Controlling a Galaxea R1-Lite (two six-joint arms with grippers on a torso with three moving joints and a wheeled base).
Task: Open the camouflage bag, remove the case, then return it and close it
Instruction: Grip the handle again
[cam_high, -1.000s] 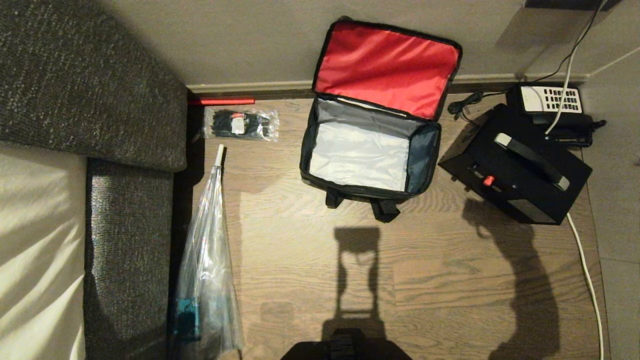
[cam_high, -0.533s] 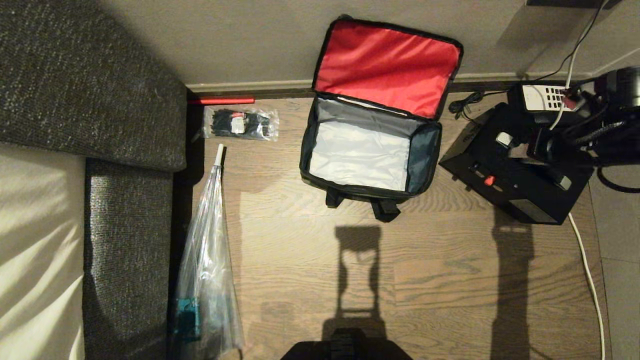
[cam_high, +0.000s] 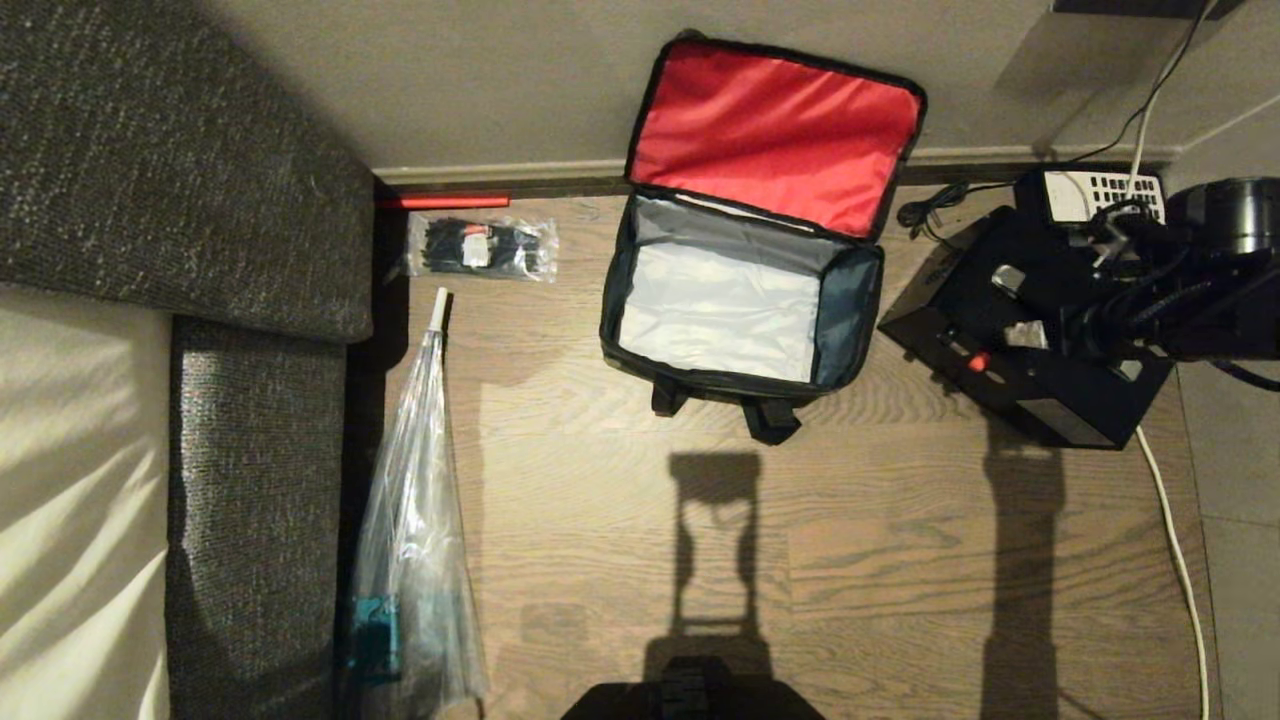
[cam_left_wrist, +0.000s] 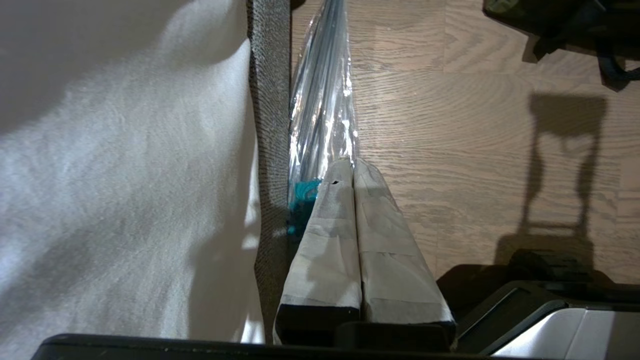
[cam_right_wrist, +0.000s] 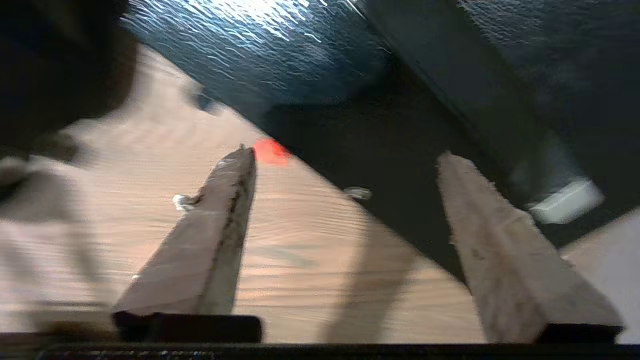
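Note:
The camouflage bag (cam_high: 838, 320) lies open on the wood floor, its red-lined lid (cam_high: 775, 135) leaning on the wall and its pale grey inside bare. To its right stands the case (cam_high: 1010, 400), a black box with a small red knob (cam_high: 977, 361). My right gripper (cam_high: 1015, 306) reaches in from the right and hangs over the case's top. In the right wrist view this gripper (cam_right_wrist: 345, 155) is open, nothing between its fingers, with the case (cam_right_wrist: 395, 145) and the knob (cam_right_wrist: 270, 151) just ahead. My left gripper (cam_left_wrist: 352, 162) is shut and held up beside the sofa.
A black telephone (cam_high: 1080, 195) with a white keypad sits behind the case by the wall. A white cable (cam_high: 1178, 570) runs along the right. A clear packet of black ties (cam_high: 480, 248) and a plastic-wrapped umbrella (cam_high: 415, 560) lie left of the bag, beside the grey sofa (cam_high: 180, 200).
My right arm has come into the head view from the right and settled over the case. Its gripper has gone from shut to open. Bag, case and left arm stayed put.

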